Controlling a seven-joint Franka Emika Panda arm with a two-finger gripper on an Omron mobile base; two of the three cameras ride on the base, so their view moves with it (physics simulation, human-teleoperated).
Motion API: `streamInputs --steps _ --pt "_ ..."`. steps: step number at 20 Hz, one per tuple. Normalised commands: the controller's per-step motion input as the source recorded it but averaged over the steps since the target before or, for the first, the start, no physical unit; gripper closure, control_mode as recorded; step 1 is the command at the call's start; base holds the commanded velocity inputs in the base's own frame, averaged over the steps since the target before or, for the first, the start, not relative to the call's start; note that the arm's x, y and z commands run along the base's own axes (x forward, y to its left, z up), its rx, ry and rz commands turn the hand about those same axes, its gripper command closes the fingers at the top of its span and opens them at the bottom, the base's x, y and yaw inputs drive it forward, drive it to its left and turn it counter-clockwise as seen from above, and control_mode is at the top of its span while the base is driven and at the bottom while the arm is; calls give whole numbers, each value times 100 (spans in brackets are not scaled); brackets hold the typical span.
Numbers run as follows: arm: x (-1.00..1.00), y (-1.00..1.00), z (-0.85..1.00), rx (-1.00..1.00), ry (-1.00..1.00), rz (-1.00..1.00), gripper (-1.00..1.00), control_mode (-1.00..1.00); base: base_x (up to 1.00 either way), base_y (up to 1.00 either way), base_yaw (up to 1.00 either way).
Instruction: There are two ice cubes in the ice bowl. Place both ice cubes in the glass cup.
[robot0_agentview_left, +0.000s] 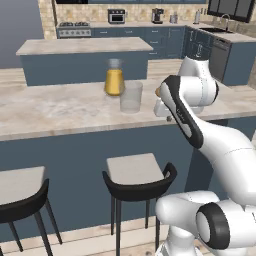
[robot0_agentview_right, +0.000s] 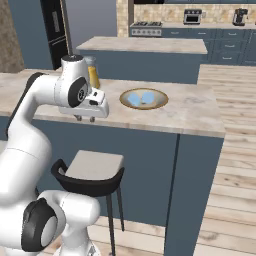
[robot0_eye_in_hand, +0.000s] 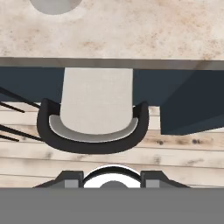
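**Still short of the bowl: gripper parked in front of the counter, nothing held**

Plainly, the two-finger gripper (robot0_agentview_right: 85, 119) holds nothing: its short dark fingers point down in front of the near lip of the counter, left of centre in the right base view, with empty air between them. The jaws look open; in the hand view the tips sit at the very bottom edge with a wide gap between them.

Looking down from the hand, a black-framed bar stool with a pale grey seat (robot0_eye_in_hand: 97, 105) fills the middle, and the speckled beige marble countertop (robot0_eye_in_hand: 144, 30) runs across the top, so the hand hangs over the floor in front of the counter, not over the target.

Farther out, the wide shallow bowl with a brown wooden rim and pale grey inside (robot0_agentview_right: 161, 95) lies right of centre in the right base view, well apart from the gripper. Both small pale-blue translucent ice cubes (robot0_agentview_right: 141, 98) rest in it, side by side.

The clear straight-sided glass tumbler (robot0_agentview_left: 131, 97) stands at centre in the left base view, just in front of a conical glass flask of orange liquid (robot0_agentview_left: 114, 79).

To do this reach well, I judge the hand should travel above the rim, centre over one cube, then descend with jaws wide, pinching only that cube and not nudging its neighbour.
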Motion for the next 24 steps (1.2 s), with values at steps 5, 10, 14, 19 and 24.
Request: streamInputs --steps 5,10,14,19,24 --pt "-8 0 0 0 -1 0 -100 -100 0 0 0" --pt "-2 0 0 0 0 0 -100 -100 0 0 0" --pt "-4 -10 0 0 0 0 -100 100 0 -23 0" --pt "0 0 0 0 0 0 -100 100 0 -72 0" --pt "0 0 0 0 0 0 -100 100 0 -69 0"
